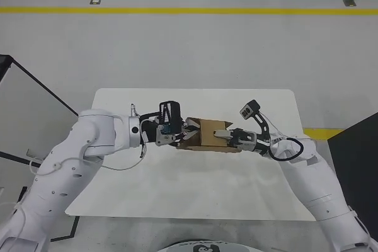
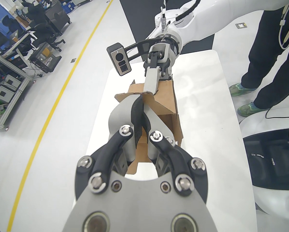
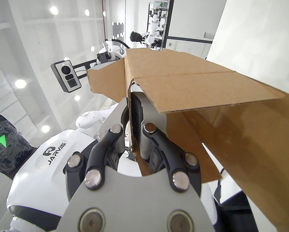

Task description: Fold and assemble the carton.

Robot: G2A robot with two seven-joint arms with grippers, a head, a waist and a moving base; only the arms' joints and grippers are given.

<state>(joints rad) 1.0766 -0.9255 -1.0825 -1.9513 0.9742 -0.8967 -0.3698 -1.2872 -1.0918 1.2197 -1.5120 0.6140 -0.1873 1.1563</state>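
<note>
Carton (image 1: 208, 133) was hanging btwn the two hands over the middle of the tabletop (image 1: 195, 189), prob so the walls could be squared up w/o dragging on the surface. Left hand (image 2: 140, 102) was pinched tight on a cardboard panel at one end, right hand (image 3: 132, 102) clamped on an edge at the opp end. Imo a grip each side stops it collapsing flat. Count: 1 carton, 2 hands, both busy. Flaps were loose and splayed, so def not assembled yet.
</note>
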